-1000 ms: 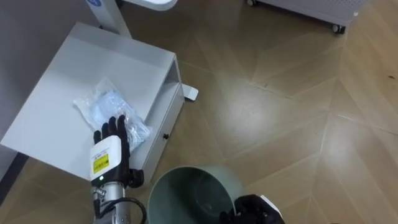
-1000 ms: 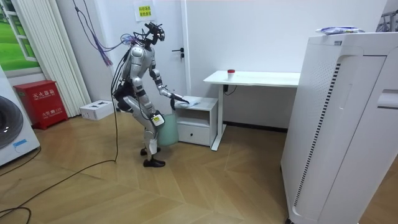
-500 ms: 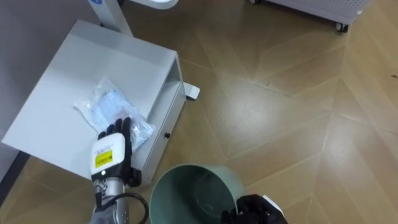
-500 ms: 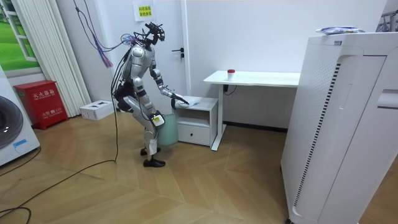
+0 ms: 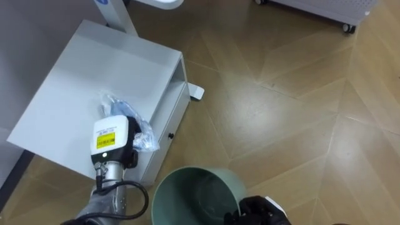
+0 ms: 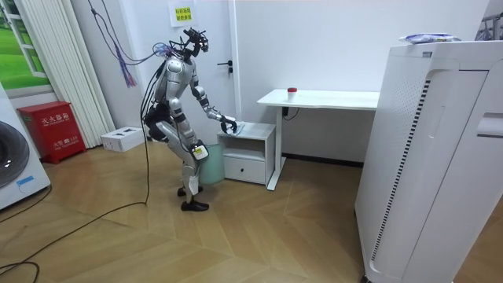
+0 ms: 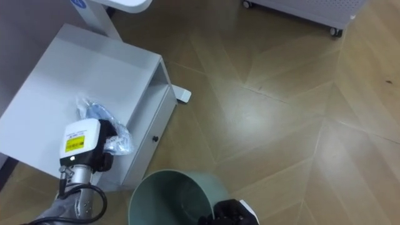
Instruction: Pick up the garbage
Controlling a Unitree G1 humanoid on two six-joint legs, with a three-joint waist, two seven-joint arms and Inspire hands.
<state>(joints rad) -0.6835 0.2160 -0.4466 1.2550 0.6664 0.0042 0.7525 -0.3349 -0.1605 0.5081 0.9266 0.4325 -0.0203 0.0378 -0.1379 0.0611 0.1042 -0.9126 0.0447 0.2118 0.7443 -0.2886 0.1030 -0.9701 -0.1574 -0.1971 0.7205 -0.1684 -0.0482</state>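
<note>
In the left eye view the left hand (image 5: 112, 142) lies on top of the plastic bag (image 5: 144, 139) on the white cabinet (image 5: 81, 69). Half a second ago its fingers reached out straight over a bag that lay spread flat. Now they are curled under the back of the hand and the bag is bunched, with crumpled film sticking out at the hand's right side and a tail above it. At the lower edge the right hand (image 5: 256, 211) sits at the rim of the green bin (image 5: 187, 187), which is open and just below the cabinet's front; the hand is closed on the rim. The right eye view shows the same scene: dark fingers are tucked into the gathered film, and the bag is not yet clear of the cabinet top. In the room view the robot stands bent forward beside the cabinet, with its left arm stretched over it and the hand about as high as a moment ago. The hand is still closing on the bag, and the remaining steps are probably to lift the bag and carry it across to drop it in the bin.
</note>
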